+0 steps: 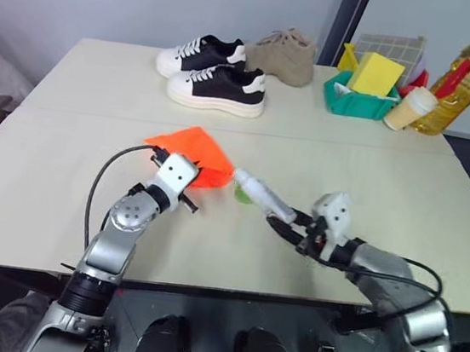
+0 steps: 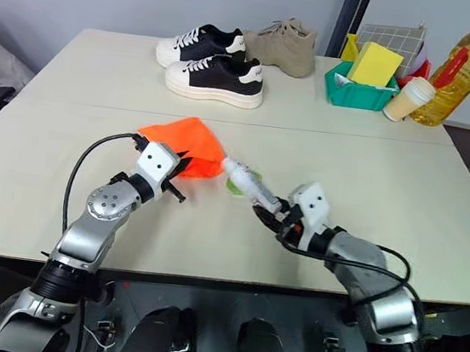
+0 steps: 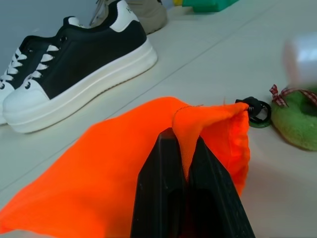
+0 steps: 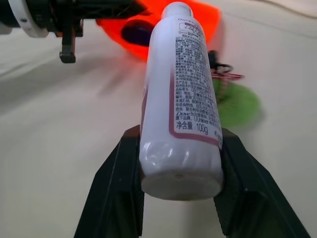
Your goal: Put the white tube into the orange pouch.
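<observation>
- Holding the white tube (image 4: 179,99) between its two black fingers, the right gripper (image 1: 291,222) is closed around the tube's lower end, and the capped end points toward the orange pouch (image 1: 193,151).
- The pouch lies on the table, and the left gripper (image 3: 187,198) is shut on a fold of fabric at its mouth, lifting that edge a little; the dark opening shows just past the tube's tip in the right wrist view.
- The step in hand, I judge, is the bringing of the tube to the mouth. The next move calls for a straight push into the opening while the left side keeps the edge up.
- A green tag (image 3: 297,119) on the black cord lies just beside the mouth.
- The beige table (image 1: 64,172) carries also sneakers (image 1: 216,86), a green bin (image 1: 360,99), a cup (image 1: 411,107) and an oil bottle (image 1: 466,76), well apart, before a grey wall.
</observation>
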`<state>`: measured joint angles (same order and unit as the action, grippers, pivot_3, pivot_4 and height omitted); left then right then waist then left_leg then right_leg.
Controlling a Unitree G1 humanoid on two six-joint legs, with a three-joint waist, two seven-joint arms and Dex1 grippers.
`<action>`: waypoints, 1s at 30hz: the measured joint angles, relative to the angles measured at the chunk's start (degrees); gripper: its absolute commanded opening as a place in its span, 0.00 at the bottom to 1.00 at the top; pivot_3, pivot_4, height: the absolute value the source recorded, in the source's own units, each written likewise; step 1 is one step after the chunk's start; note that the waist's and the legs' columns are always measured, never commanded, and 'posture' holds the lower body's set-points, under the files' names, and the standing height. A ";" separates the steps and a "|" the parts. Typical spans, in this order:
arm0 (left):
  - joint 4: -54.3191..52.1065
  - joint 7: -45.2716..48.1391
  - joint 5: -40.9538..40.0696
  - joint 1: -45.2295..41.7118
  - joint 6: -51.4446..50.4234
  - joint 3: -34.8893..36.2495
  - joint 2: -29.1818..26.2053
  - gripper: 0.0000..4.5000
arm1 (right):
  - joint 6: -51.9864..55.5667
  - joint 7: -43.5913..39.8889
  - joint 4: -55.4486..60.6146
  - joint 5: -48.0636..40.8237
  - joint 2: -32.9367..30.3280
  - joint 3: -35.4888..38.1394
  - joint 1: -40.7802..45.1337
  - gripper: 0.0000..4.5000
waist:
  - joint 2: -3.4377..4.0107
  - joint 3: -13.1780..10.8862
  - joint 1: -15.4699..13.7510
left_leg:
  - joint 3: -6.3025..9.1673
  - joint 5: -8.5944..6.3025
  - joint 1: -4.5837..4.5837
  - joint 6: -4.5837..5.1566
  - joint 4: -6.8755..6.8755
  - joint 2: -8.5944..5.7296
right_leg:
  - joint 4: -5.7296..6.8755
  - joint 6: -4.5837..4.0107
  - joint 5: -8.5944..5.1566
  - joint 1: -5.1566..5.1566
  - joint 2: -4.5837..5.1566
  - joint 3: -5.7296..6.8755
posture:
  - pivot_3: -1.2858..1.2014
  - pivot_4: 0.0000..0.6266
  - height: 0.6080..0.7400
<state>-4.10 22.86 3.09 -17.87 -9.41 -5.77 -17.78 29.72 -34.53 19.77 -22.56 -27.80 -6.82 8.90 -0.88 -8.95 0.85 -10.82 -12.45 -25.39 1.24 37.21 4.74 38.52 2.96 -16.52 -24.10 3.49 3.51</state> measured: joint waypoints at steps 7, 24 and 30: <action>-1.33 0.68 -0.07 0.18 -1.23 -0.02 -0.27 0.00 | 0.45 -0.50 -1.55 2.06 2.14 -4.15 1.85 0.35 | 0.00 0.00 -0.07 | -0.02 -0.01 -0.02 0.01 0.00 -0.01 | -0.03 0.01 0.00 0.00 0.00 0.02 | 0.52 0.24 1.00; -6.48 5.78 -2.56 2.74 -2.83 -1.99 -0.83 0.00 | 0.15 4.78 -13.65 7.86 11.81 -5.46 11.52 0.35 | 0.00 0.00 0.03 | -0.04 0.15 -0.02 -0.26 -0.02 -0.01 | -0.02 0.01 0.00 0.00 -0.01 0.03 | 0.52 0.24 1.00; -12.06 10.20 -6.76 5.57 -6.10 -2.40 -2.32 0.00 | -0.28 6.32 -20.33 11.53 14.96 -6.60 16.37 0.35 | 0.00 0.00 0.38 | -0.05 0.18 -0.02 -0.31 -0.06 0.00 | -0.01 0.01 0.00 -0.05 -0.02 0.02 | 0.52 0.24 1.00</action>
<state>-16.16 33.06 -3.68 -12.30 -15.51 -8.17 -20.10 29.44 -28.21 -0.56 -11.03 -12.85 -13.41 25.27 -0.88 -8.95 1.23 -10.88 -12.27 -25.40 0.93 37.15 4.74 38.51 2.98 -16.51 -24.15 3.47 3.53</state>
